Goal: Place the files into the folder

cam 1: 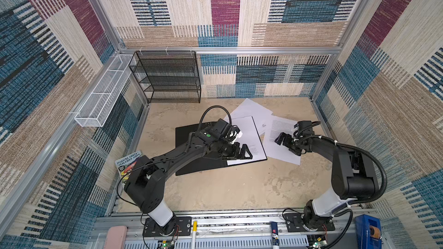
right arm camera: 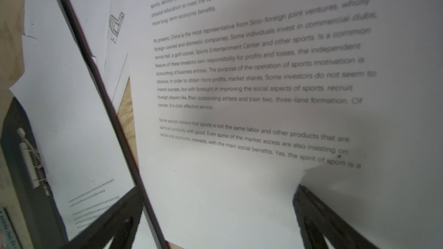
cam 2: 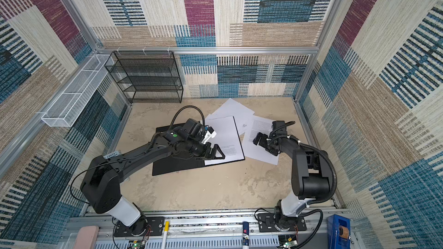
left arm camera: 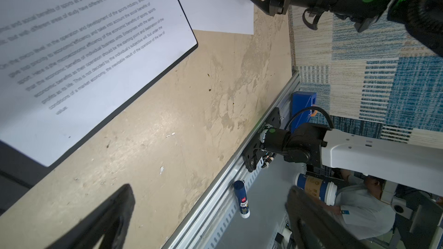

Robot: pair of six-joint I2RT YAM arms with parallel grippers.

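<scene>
One sheet [cam 1: 250,135] is laid in the folder [cam 1: 185,144]; other files [cam 1: 279,155] are left at right. Left hand [cam 1: 242,155] and right hand [cam 1: 286,144] are spread.

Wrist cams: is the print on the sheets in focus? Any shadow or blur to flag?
Right wrist view: the loose sheet reads sharply on one side and softens toward the other, with shadow by the blurred fingers. Left wrist view: print on the filed sheet in the folder is smeared. Both top views: even light, print too small.
</scene>
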